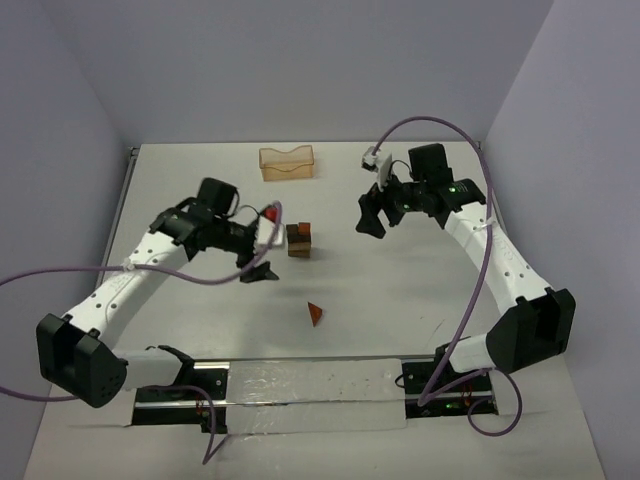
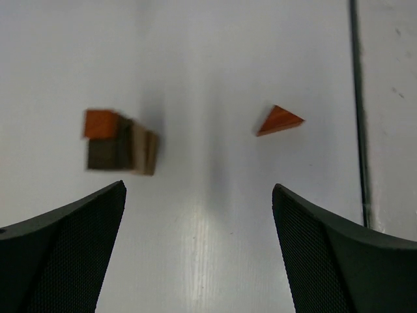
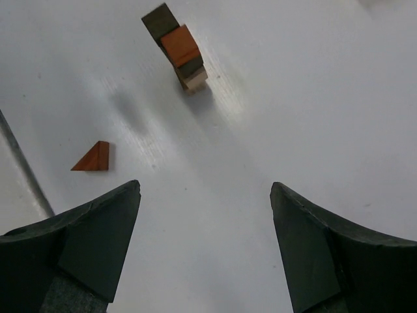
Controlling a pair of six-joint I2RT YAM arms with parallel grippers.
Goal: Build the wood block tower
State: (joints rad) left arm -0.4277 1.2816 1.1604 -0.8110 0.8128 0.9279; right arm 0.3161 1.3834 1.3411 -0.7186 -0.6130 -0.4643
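A small stack of wooden blocks point(image 1: 298, 240), dark brown and tan with a reddish-brown block on top, stands mid-table; it also shows in the left wrist view point(image 2: 121, 144) and the right wrist view point(image 3: 179, 50). A reddish-brown triangular wedge point(image 1: 315, 313) lies alone nearer the front; it also shows in the left wrist view point(image 2: 279, 120) and the right wrist view point(image 3: 93, 157). My left gripper point(image 1: 266, 240) is open and empty, just left of the stack. My right gripper point(image 1: 372, 212) is open and empty, to the right of the stack and apart from it.
A pale tan wooden block point(image 1: 287, 162) stands at the back of the table, beyond the stack. A metal rail point(image 1: 300, 378) runs along the front edge between the arm bases. Purple cables loop from both arms.
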